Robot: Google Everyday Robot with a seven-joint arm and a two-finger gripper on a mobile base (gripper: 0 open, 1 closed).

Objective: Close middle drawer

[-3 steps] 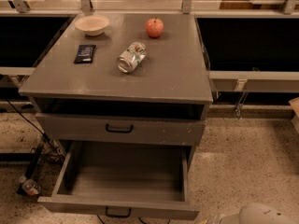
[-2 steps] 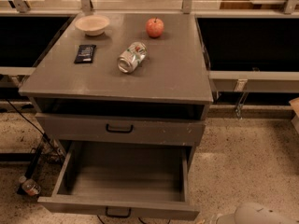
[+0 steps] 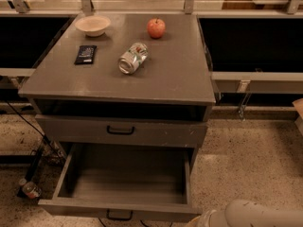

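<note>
Showing the grey cabinet from above and in front. The middle drawer stands pulled well out, its inside open to view, with its low front panel and small black handle at the lower edge. My arm enters at lower right. Its pale visible part lies just beside the drawer's front right corner; I cannot tell whether my gripper is open or closed. Compared with a second ago, my arm reaches further left into view and the drawer has not moved. Unchanged on the cabinet top: bowl, apple, tipped can, black packet.
</note>
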